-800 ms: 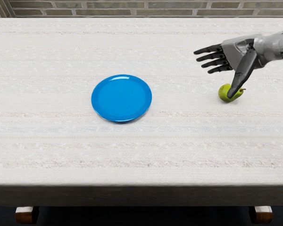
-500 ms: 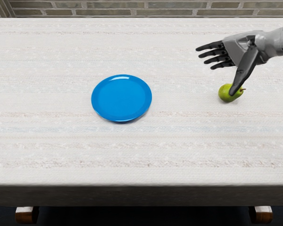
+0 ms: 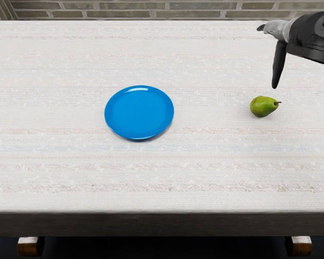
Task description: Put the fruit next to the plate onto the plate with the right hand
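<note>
A green pear (image 3: 263, 106) lies on its side on the table, stem pointing right, well to the right of the blue plate (image 3: 111, 114). The plate has nothing on it. My right hand (image 3: 279, 47) comes in at the top right corner, above and behind the pear and apart from it. Its thumb (image 3: 278, 67) points straight down, a dark fingertip (image 3: 261, 27) pokes out to the left, and it holds nothing. Most of the other fingers are hidden behind the wrist. The left arm is out of sight.
The pale cloth-covered table (image 3: 162, 172) runs across the whole view, with a brick wall (image 3: 151, 8) behind its far edge. Its front edge crosses the bottom of the picture.
The right hand has lifted off the pear and drawn back up and to the right, toward the corner. The pear stays where it was and now shows whole.
</note>
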Controlling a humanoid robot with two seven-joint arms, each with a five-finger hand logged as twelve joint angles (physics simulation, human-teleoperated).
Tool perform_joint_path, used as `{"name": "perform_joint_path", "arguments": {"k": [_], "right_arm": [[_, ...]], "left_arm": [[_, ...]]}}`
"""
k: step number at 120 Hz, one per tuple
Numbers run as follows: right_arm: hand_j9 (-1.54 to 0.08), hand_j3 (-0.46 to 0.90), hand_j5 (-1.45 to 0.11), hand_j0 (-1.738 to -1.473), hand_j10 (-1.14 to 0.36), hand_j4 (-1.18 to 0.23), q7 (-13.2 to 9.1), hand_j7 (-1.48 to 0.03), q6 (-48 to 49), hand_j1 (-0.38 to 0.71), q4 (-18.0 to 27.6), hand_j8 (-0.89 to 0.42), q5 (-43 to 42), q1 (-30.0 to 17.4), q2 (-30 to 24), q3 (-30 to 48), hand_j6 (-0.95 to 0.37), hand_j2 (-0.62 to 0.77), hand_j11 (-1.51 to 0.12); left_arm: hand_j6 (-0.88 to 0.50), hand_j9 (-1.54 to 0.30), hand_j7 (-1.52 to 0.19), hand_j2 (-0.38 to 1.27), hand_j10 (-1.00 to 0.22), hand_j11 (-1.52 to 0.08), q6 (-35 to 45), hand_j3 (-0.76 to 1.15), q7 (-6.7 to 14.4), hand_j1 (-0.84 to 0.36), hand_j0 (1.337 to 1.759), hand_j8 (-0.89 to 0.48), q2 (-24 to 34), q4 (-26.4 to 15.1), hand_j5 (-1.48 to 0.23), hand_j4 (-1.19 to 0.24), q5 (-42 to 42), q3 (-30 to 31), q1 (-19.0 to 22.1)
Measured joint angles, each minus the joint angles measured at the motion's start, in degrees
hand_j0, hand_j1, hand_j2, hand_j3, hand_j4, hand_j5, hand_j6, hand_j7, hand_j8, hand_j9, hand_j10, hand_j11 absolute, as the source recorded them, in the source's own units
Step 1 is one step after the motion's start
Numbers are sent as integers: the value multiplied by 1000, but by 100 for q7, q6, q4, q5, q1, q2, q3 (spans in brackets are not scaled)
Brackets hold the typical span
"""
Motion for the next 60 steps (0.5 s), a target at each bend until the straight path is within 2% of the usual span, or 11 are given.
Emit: {"name": "perform_joint_path", "arguments": {"k": [27, 60], "right_arm": [[0, 0, 0, -1658, -2, -3, 0, 0, -465, -349, -123, -3, -16, -432, 178, -179, -4, 1, 0], [0, 0, 0, -1658, -2, -3, 0, 0, -937, -349, -535, -3, -329, -1658, 216, 913, -4, 1, 0]], "left_arm": [[-1, 0, 0, 1, -1, 0, 0, 0, 0, 349, 1658, -1, 0, 0, 0, -1, 0, 0, 0], [-1, 0, 0, 1, -1, 0, 0, 0, 0, 349, 1658, -1, 0, 0, 0, -1, 0, 0, 0]]}}
